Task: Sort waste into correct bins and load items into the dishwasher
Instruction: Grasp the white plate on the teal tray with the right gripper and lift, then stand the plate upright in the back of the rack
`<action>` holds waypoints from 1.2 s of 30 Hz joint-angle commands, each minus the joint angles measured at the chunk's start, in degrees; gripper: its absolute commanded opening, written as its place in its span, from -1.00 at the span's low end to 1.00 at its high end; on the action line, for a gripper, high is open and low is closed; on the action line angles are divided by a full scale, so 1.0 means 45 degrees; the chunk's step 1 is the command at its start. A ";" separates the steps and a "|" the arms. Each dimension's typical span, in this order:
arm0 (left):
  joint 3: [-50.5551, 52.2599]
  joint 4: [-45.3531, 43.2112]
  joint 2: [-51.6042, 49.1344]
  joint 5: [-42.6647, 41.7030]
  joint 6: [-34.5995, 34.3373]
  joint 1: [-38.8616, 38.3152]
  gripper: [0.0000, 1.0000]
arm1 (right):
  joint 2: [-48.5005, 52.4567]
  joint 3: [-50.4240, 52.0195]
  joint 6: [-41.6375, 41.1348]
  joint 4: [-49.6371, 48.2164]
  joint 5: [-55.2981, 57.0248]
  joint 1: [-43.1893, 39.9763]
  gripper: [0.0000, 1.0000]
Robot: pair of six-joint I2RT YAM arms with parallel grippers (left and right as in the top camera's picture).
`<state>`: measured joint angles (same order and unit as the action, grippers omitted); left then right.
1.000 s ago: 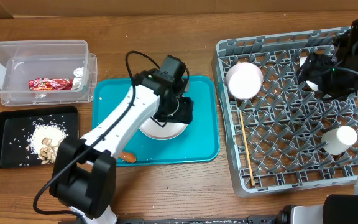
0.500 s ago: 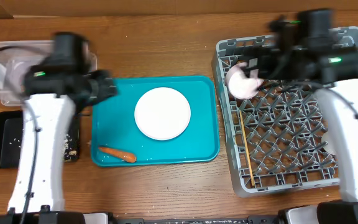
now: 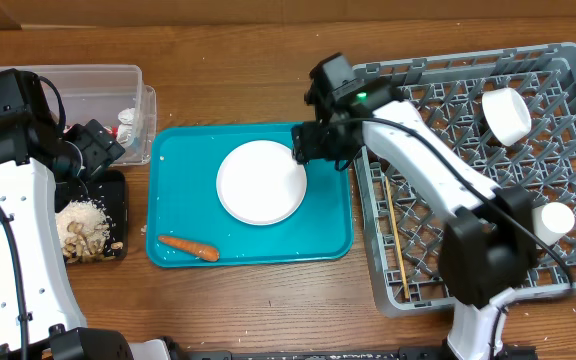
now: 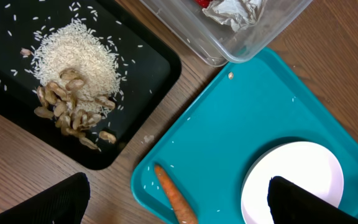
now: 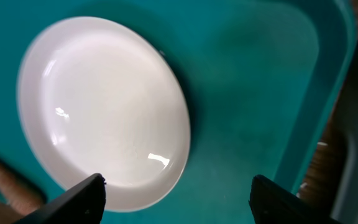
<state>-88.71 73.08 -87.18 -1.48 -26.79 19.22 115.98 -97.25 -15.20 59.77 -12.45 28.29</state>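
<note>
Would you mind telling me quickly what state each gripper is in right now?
Left gripper: open, holding nothing, above the black tray.
Right gripper: open, holding nothing, over the white plate.

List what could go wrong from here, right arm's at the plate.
1. The plate lies flat on the teal tray; the open right gripper may slip off its low rim or shove it sideways.
2. A shoved plate could knock the loose carrot.
3. The chopsticks lie in the dish rack on its tray side; the plate could land on them.
</note>
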 commanded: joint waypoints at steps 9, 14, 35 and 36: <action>-0.0083 -0.0024 0.0063 0.0092 0.0330 0.0053 0.86 | 0.2939 -0.0034 -0.0976 -0.0126 -0.0248 0.0797 0.19; -0.0083 -0.0053 0.0063 0.0097 0.0335 0.0053 0.86 | 0.3177 -0.0078 -0.0971 0.0034 -0.0243 0.0899 -0.92; -0.0083 -0.0209 0.0063 0.0097 0.0330 0.0053 0.86 | -0.3201 -0.5294 -0.1049 0.4012 1.2084 -0.2846 -0.92; -0.0083 -0.0257 0.0063 0.0097 0.0330 0.0053 0.86 | -0.3201 -0.5294 -0.1603 0.4415 1.3168 -0.3002 -0.92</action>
<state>-88.71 72.55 -87.18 -1.43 -26.44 19.22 101.27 -121.27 -19.51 76.75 28.18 16.10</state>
